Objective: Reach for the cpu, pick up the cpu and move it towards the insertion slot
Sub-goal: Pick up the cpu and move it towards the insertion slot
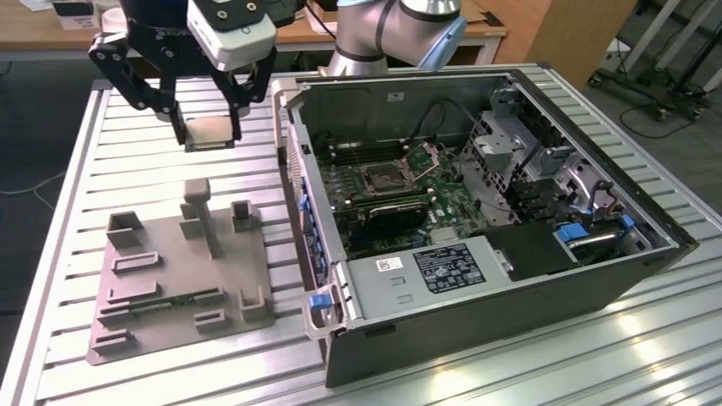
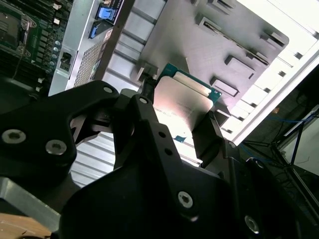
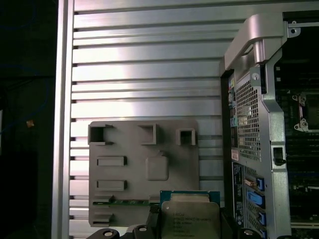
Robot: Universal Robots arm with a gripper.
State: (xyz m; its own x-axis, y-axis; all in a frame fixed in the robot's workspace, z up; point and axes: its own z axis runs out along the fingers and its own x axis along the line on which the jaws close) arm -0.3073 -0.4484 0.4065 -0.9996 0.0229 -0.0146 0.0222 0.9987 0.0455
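Silvery cpu (image 1: 210,135) sits clamped by its edges in my pincer (image 1: 209,125), hanging just outside the computer case (image 1: 485,313) wall, insertion slot (image 1: 384,176) well inside the case, so clipping that wall on the way over could twist the chip loose imo.

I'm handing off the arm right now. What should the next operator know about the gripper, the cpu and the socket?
Gripper: shut on the cpu, clamped by its edges.
Cpu: held in the air above the slatted table, near the grey tray, outside the open computer case.
Insertion slot: on the green motherboard inside the case, its hinged plate apparently raised.
Done: reach and pick.
Left: the carry to the slot.
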